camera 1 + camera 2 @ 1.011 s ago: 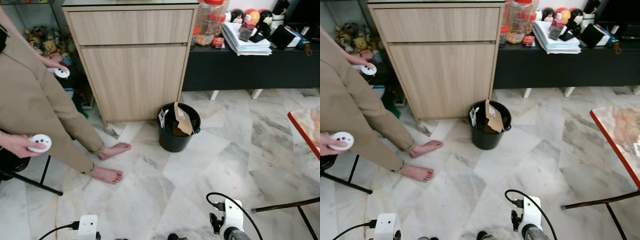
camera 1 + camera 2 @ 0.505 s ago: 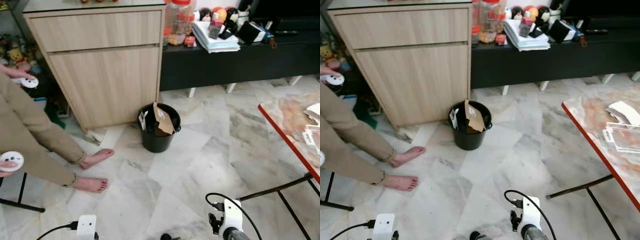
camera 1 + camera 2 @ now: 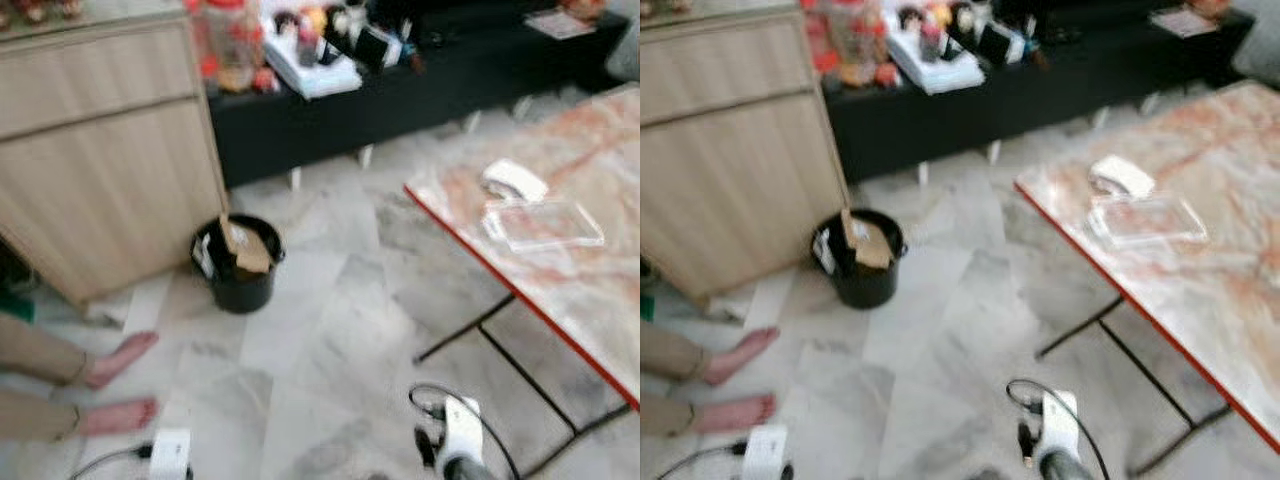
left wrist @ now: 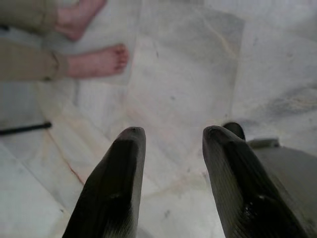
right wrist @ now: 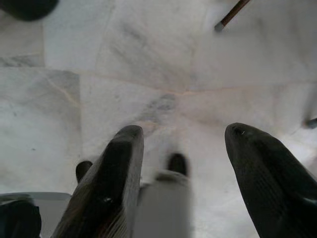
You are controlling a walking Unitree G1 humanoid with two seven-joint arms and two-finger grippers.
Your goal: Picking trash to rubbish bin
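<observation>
Trash in the form of a crumpled white wad [image 3: 514, 180] and a flat clear plastic tray [image 3: 542, 224] lies on the marble-patterned, red-edged table [image 3: 590, 300] at the right of the head-camera frame, while the black rubbish bin [image 3: 237, 265] stands on the pale marble floor [image 3: 330, 340] left of centre, in front of a light wooden cabinet [image 3: 100, 170]. The bin already holds a piece of brown cardboard [image 3: 246, 248] and some white paper that stick up above its rim, so part of the job looks done; the two items on the table appear to be what is left, though the blurred picture leaves their exact nature uncertain. Neither arm is at work: the left gripper [image 4: 171, 144] and the right gripper [image 5: 181, 141] both hang low over bare floor with fingers spread and nothing between them. A person's bare feet [image 3: 118, 385] and tan trouser legs show at the lower left, near the bin. A dark low bench [image 3: 400, 80] loaded with jars, papers and toys runs along the top of the frame. Judging by the layout, reaching the table and lifting the first item is the next stage.
</observation>
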